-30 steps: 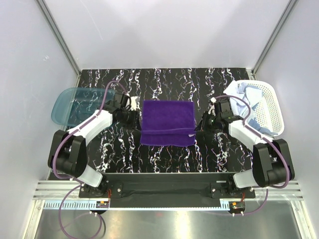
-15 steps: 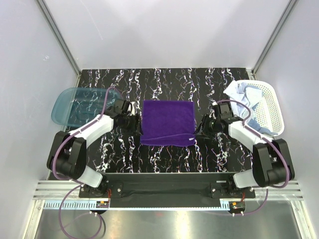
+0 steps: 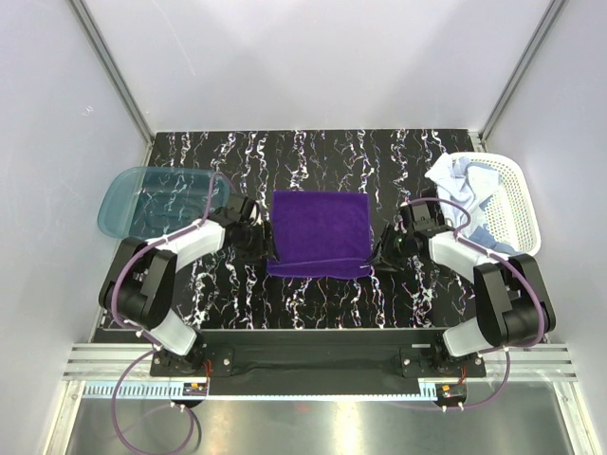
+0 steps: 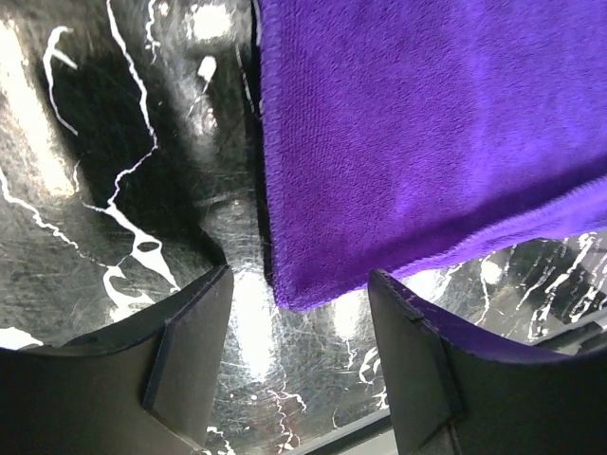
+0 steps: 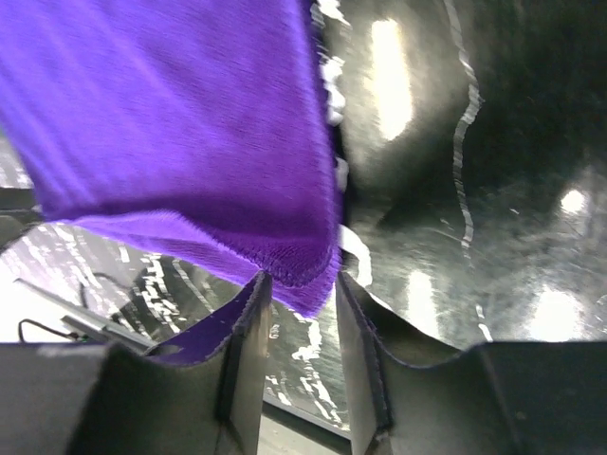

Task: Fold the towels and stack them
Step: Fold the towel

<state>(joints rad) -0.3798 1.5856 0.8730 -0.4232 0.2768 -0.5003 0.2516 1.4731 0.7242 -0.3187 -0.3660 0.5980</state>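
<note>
- Purple cloth is seen from the top external view as the purple towel (image 3: pixel 320 232), spread flat in the middle of the black marbled desk (image 3: pixel 322 152).
- The left gripper (image 3: pixel 258 244) is placed at the towel's near left corner and the right gripper (image 3: pixel 383 249) at its near right corner.
- A white towel (image 3: pixel 448 174) and a light blue towel (image 3: pixel 484 176) are crumpled together in the white mesh basket (image 3: pixel 522 204) at the right edge of the desk.
- A translucent teal tray (image 3: pixel 119 199) is set at the left edge.
- In the left wrist view, the left gripper (image 4: pixel 299 355) is spread wide. The towel's (image 4: pixel 427 123) corner lies between the fingers (image 4: pixel 185 370) and is touched by neither.
- In the right wrist view, the right gripper (image 5: pixel 299 303) is drawn nearly together. The hemmed corner of the towel (image 5: pixel 171 114) lies between the fingertips (image 5: pixel 248 313). The cloth is raised off the desk there, and it is blurred.
</note>
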